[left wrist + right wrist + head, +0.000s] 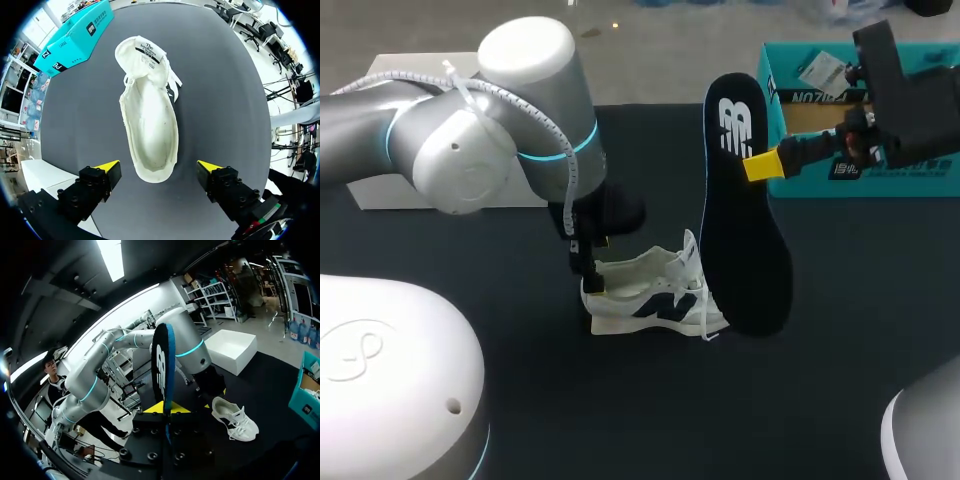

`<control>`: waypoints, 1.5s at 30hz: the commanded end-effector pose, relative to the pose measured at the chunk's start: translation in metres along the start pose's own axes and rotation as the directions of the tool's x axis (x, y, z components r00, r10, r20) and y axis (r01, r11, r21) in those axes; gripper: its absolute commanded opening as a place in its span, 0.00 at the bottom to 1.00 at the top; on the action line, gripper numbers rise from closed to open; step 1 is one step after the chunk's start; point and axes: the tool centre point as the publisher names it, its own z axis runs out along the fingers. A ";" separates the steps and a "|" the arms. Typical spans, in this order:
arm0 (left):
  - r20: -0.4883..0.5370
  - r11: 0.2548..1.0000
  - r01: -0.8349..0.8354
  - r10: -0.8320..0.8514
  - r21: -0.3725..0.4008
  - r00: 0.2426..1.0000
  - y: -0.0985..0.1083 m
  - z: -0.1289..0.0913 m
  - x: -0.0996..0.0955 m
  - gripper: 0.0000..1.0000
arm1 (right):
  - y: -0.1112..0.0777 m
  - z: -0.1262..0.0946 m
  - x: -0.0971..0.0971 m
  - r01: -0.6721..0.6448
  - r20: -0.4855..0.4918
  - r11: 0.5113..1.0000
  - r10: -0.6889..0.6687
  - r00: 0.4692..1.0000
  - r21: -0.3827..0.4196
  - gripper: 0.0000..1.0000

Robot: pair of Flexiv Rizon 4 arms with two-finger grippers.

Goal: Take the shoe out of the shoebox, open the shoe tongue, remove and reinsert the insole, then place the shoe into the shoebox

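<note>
Here, the right gripper (760,163) clamps the black insole (740,200) aloft over the white sneaker (650,295) on the table (820,380), while the left gripper (157,167) stands open astride its heel; reinsertion, probably toe-first, comes next.

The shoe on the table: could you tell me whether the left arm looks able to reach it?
Probably yes. The left gripper hangs open over the heel end of the shoe with nothing between them, and the right gripper holds the insole up, away from that end.

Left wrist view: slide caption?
Open left end effector over the heel of the white shoe on the dark table, teal shoebox beyond.
</note>
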 end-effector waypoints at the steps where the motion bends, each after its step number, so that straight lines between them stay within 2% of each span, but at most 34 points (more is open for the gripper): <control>1: -0.003 1.000 -0.001 0.001 -0.016 1.000 -0.003 -0.014 -0.004 1.00 | 0.003 0.003 -0.001 -0.002 0.000 1.000 0.002 1.000 0.006 0.00; 7: 0.001 1.000 0.014 -0.014 -0.014 1.000 -0.006 -0.022 -0.005 1.00 | 0.003 0.003 -0.001 -0.002 0.000 1.000 0.002 1.000 0.006 0.00; 20: 0.004 1.000 0.000 0.000 -0.023 1.000 -0.007 -0.022 -0.004 1.00 | 0.003 0.003 -0.001 -0.002 0.000 1.000 0.002 1.000 0.006 0.00; 31: -0.008 1.000 -0.002 0.002 -0.010 1.000 -0.038 -0.002 -0.031 1.00 | 0.003 0.003 -0.001 -0.002 0.000 1.000 0.002 1.000 0.006 0.00; 34: -0.031 0.998 -0.018 0.020 0.063 0.999 -0.046 0.005 -0.040 1.00 | 0.003 0.003 -0.001 -0.002 0.000 1.000 0.002 1.000 0.006 0.00; 36: -0.036 0.998 -0.025 0.027 0.057 0.999 -0.052 0.008 -0.047 1.00 | 0.003 0.003 -0.001 -0.002 0.000 1.000 0.002 1.000 0.006 0.00; 37: -0.042 0.997 -0.033 0.036 0.076 0.998 -0.055 0.009 -0.048 1.00 | 0.003 0.003 -0.001 -0.002 0.000 1.000 0.002 1.000 0.006 0.00; 44: -0.057 0.997 -0.044 0.047 0.057 0.997 -0.067 0.026 -0.051 1.00 | 0.003 0.003 -0.001 -0.002 0.000 1.000 0.002 1.000 0.006 0.00; 45: -0.059 0.997 -0.044 0.047 0.058 0.997 -0.068 0.028 -0.052 0.95 | 0.003 0.003 -0.001 -0.002 0.000 1.000 0.002 1.000 0.006 0.00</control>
